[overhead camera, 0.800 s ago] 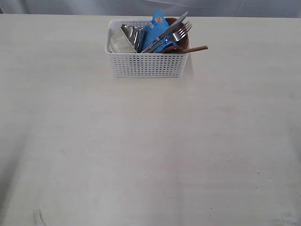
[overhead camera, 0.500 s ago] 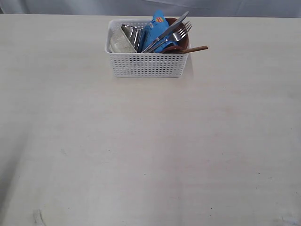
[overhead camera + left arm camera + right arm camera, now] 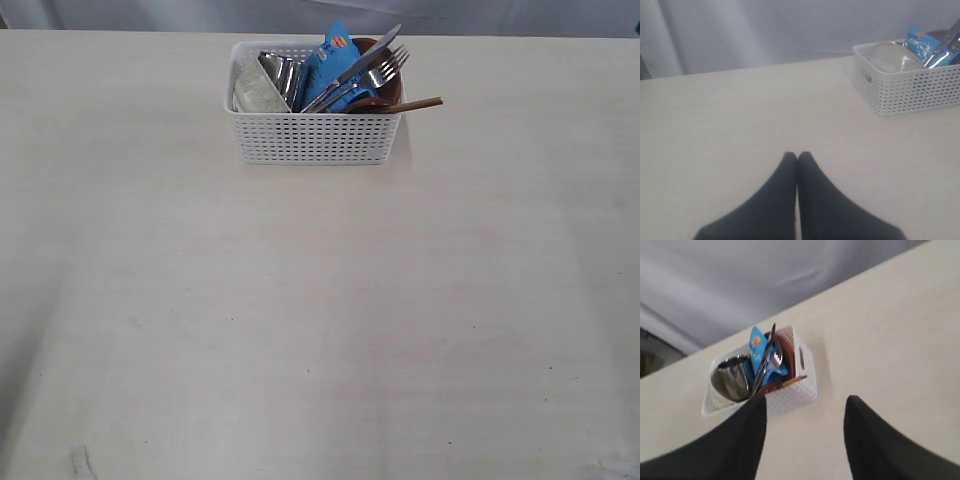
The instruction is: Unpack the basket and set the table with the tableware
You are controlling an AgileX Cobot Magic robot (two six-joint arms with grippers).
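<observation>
Basket [image 3: 312,135] sits at the far side of the table [image 3: 320,330], approx mid-width in the ext. view, fully loaded, nothing laid out yet. Inside: bowl [image 3: 253,92] at the left end, cup [image 3: 284,74] tilted beside it, blue packet [image 3: 334,58] upright in the middle. Knife [image 3: 362,60] & fork [image 3: 388,62] lean across the packet w/ their ends up over the rim. Brown plate [image 3: 390,88] stands on edge at the right end, and the spoon [image 3: 416,103] pokes its handle out past the right rim. Chopsticks: can't make them out. Neither arm shows in the ext. view. L gripper [image 3: 798,158]: fingers pressed together, nothing btwn them, well above the table, well apart from the basket. R gripper [image 3: 806,400]: fingers about half open, empty, looking down on the basket from above, well apart from it. Step in hand, I'd say: R arm's approach for a first pick. To do it well, go for what sticks out, i.e. spoon handle or knife/fork ends, since they clear the rim and lie on top. Set the jaws across the handle, not along it. Lift straight up & slow so the cutlery doesn't drag the packet or tip the basket, which looks light. L could steady the basket wall if it slides. Leave cup & bowl till the long pieces are out. Packet isn't tableware, so it stays. Writing: packet has a small red-and-yellow logo near its top, too small to read; no other labels seen.
</observation>
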